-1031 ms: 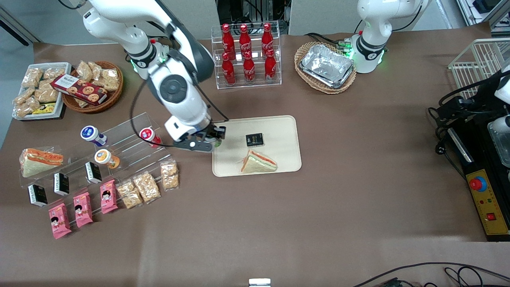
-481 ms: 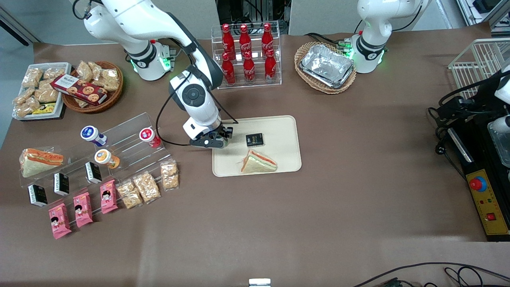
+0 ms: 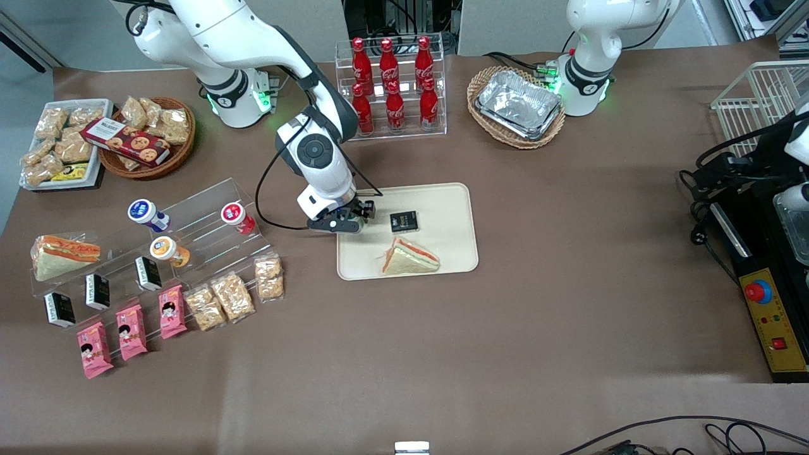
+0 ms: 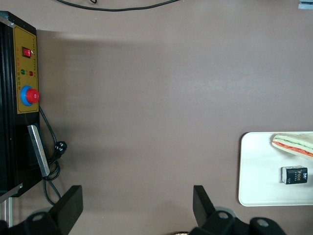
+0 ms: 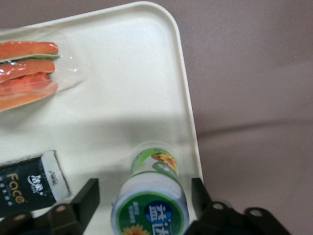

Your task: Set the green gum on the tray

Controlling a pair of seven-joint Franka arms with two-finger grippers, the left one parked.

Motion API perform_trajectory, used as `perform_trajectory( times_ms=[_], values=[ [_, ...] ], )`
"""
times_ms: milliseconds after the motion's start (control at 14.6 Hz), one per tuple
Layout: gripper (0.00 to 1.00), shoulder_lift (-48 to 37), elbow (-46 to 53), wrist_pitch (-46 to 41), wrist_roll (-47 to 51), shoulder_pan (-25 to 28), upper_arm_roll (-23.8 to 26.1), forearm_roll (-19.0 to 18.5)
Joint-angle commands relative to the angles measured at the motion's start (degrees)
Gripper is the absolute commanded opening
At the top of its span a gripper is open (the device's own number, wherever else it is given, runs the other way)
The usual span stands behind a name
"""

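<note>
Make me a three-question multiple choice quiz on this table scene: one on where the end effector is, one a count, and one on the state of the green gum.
1. Where is the end effector?
A. Over the basket of foil trays
B. Over the tray's edge toward the working arm's end
C. Over the pink snack packs

2. How many red bottles stand in the clear rack?
A. Four
B. Eight
C. Six

3. What is the state of the green gum's lid?
A. On the bottle
B. Lying loose on the tray
C. Missing

Answers:
1 B: the end effector hangs over that edge of the tray.
2 C: six red bottles stand in the clear rack, in two rows of three.
3 A: the green gum wears its white lid.
</note>
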Motion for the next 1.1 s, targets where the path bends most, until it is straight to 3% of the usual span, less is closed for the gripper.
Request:
perform_trajectory(
  times_ms=[0,137,481,687,1031],
  values=[
    [1.00,-1.54,-0.12,1.12,-0.10,-0.04,-0.67,-0.13],
    [1.00,-5.75,0.75,-2.54,-2.99,-0.92,-1.63,-0.31],
    [1.00,-9.37,21.81,-36.45,-19.33,-10.03,-5.85,-2.07],
    [1.00,-9.55,30.28,-41.84,-23.30,-16.38,-6.29,-2.76],
    [1.00,-11.39,34.51,-41.86,-37.08,-26.92,-10.24,-4.26]
  ],
)
